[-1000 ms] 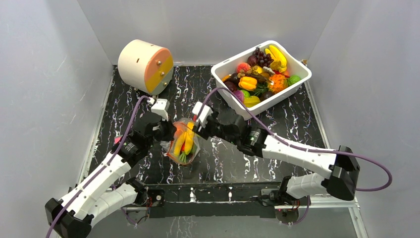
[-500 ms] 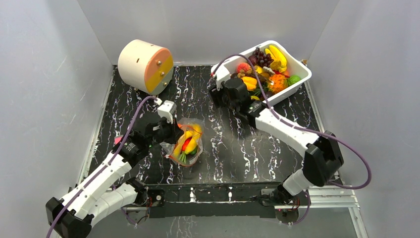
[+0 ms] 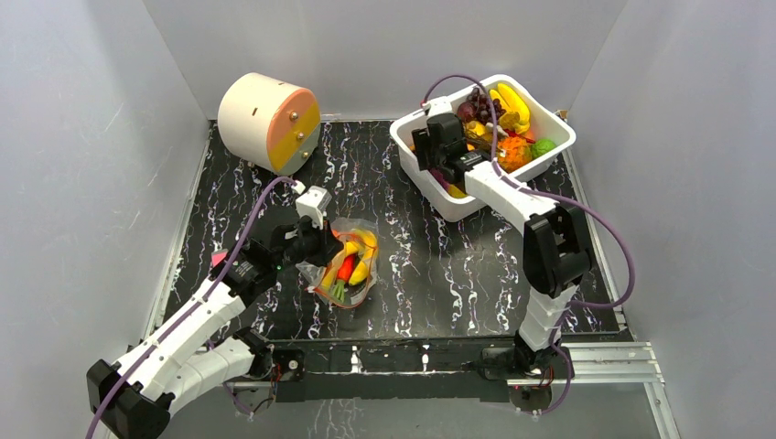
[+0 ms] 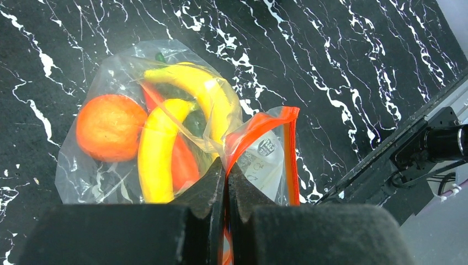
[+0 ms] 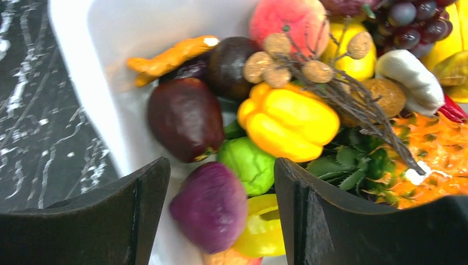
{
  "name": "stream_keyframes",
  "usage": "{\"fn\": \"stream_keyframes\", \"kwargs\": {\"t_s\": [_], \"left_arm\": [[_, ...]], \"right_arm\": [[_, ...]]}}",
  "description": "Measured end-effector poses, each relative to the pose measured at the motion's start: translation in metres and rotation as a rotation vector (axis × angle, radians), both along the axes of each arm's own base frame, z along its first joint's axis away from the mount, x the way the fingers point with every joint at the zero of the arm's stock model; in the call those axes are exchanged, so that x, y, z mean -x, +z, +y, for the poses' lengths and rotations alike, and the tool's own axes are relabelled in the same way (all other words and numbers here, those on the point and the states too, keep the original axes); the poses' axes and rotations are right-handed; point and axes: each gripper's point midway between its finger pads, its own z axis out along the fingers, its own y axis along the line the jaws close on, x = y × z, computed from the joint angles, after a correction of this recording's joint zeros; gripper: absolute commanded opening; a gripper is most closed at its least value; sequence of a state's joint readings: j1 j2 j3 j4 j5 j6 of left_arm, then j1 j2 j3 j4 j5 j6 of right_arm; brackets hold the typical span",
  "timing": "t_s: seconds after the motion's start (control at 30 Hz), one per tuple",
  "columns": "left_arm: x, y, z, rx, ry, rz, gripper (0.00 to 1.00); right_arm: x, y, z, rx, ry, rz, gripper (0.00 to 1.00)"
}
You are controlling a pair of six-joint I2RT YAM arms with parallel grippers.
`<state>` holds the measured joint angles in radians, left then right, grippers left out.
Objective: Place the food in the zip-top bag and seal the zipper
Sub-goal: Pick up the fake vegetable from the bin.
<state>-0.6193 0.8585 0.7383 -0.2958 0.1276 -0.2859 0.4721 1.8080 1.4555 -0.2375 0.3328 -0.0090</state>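
Table (image 3: 476, 274): black marble.
Left gripper (image 4: 225, 165): clamped on zipper (image 4: 251, 131).
Right gripper (image 5: 221, 187): apart above food (image 5: 290, 118).
Risk: thin rim may slip out.

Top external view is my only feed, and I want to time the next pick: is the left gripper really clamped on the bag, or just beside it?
Observer: Clamped. The left wrist view shows the left gripper shut on the orange-red zipper of the zip-top bag.
Operator: What is inside the bag?
Observer: Two yellow bananas, a round orange fruit and a red piece between them.
Operator: Has the right gripper picked anything?
Observer: No. In the right wrist view the right gripper is open and empty over the white tub. A purple piece and a green one show through the gap between its fingers.
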Motion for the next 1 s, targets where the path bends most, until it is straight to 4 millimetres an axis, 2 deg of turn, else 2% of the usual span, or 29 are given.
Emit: {"fn": "stream_keyframes", "kwargs": {"t_s": [0.1, 0.23, 0.37, 0.6, 0.67, 0.73, 1.0], "left_arm": [[0.001, 0.0, -0.001, 0.003, -0.008, 0.0, 0.0], [0.002, 0.001, -0.003, 0.008, -0.017, 0.001, 0.0], [0.002, 0.001, -0.003, 0.009, -0.018, 0.001, 0.0], [0.002, 0.004, -0.002, 0.013, -0.019, -0.008, 0.0], [0.003, 0.004, -0.002, 0.015, -0.02, -0.011, 0.0], [0.002, 0.004, -0.002, 0.014, -0.019, -0.012, 0.0], [0.003, 0.004, -0.002, 0.014, -0.02, -0.011, 0.0]], "right_arm": [[-0.013, -0.01, -0.02, -0.021, -0.07, 0.018, 0.75], [-0.025, -0.025, -0.036, -0.048, -0.132, 0.044, 0.79], [-0.036, -0.037, -0.04, -0.075, -0.173, 0.062, 0.8], [-0.043, -0.054, -0.053, -0.09, -0.249, 0.09, 0.86], [-0.043, -0.056, -0.056, -0.089, -0.264, 0.089, 0.88], [-0.044, -0.056, -0.059, -0.089, -0.282, 0.086, 0.97], [-0.047, -0.058, -0.067, -0.079, -0.322, 0.072, 0.98]]}}
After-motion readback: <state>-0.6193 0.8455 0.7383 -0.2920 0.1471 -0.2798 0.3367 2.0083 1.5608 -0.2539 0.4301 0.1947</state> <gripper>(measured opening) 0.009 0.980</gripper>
